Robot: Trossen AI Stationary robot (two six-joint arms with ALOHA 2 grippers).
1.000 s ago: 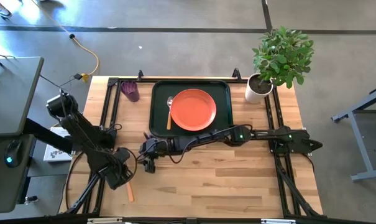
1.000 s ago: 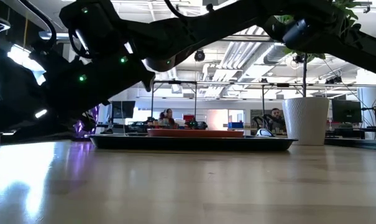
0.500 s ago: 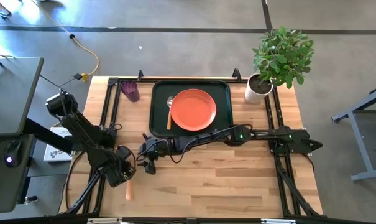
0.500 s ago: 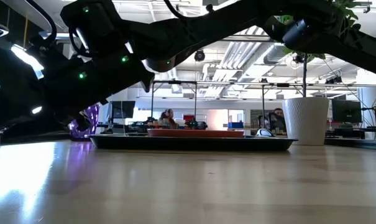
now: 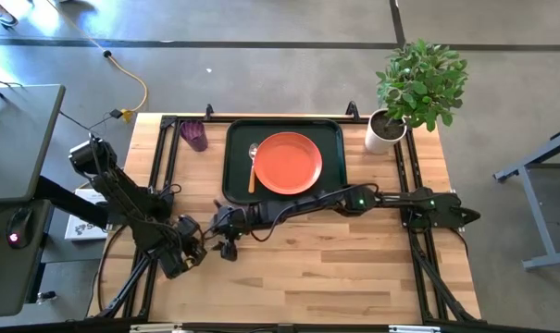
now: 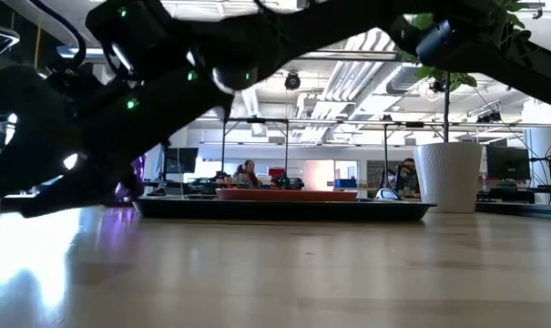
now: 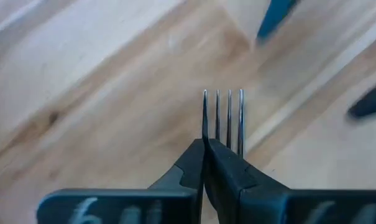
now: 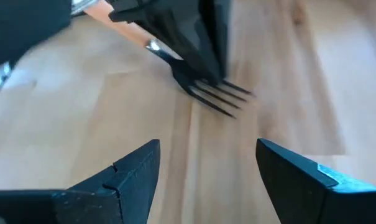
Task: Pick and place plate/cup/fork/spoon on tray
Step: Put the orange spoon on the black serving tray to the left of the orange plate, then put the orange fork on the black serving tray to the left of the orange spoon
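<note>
Your tray [image 5: 333, 129] already carries 2 items: the plate [image 5: 287, 163] and the spoon [image 5: 253, 159] just beside it. The cup [image 5: 195, 135] sits on the table [image 5: 354, 268] outside the tray. Your left claw [image 7: 204, 146] is clamped on the fork [image 7: 224, 115], tines forward, over bare table. Your right claw [image 8: 207, 163] hangs wide, empty, facing it. By my reading 2 items remain: fork in hand, cup untouched.

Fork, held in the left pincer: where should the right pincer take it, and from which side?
The left pincer is shut on the fork near its neck, so only the bare tines stick out, pointing at the open right pincer. Probably best: grip the tines, coming straight from the tine end, a finger on each side.
</note>
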